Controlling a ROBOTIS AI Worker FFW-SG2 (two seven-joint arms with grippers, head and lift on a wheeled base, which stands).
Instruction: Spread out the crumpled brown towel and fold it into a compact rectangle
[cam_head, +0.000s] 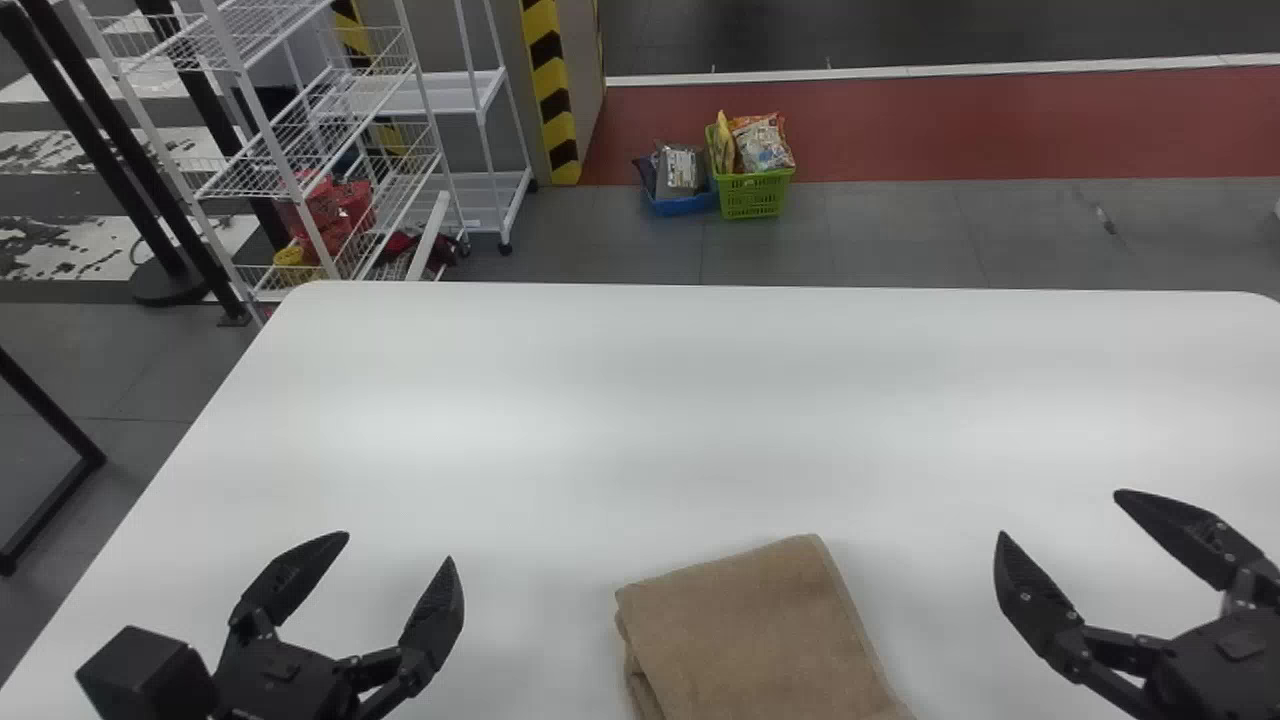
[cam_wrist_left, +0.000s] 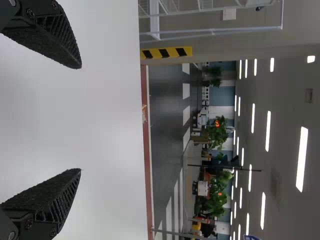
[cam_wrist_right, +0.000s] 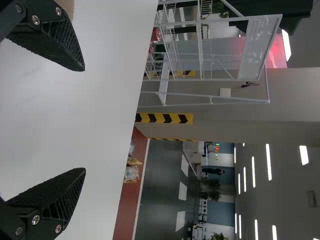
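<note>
Both my pincers stand wide and hold nothing: the left gripper (cam_head: 399, 548) hangs off the left side of the brown towel (cam_head: 750, 630), the right gripper (cam_head: 1060, 513) off its right side. I can't call either one clearly nearer; the towel lies between them, apart from both. Its far edge slants, the right end farther from me than the left. The near end runs out of my head view, so I can't settle its long axis. It looks folded rather than crumpled, and I'd judge the job nearly done; any last tuck or press would need a pincer brought inward to it.

From the head camera I get the stacked layers along the towel's left side; the right wrist camera gives me a brown strip beside one finger, and adds ceiling lights (cam_wrist_right: 268, 162) far beyond the towel. Around the towel is white table (cam_head: 600, 420); past it, on the floor, sits a green basket (cam_head: 757, 195).
</note>
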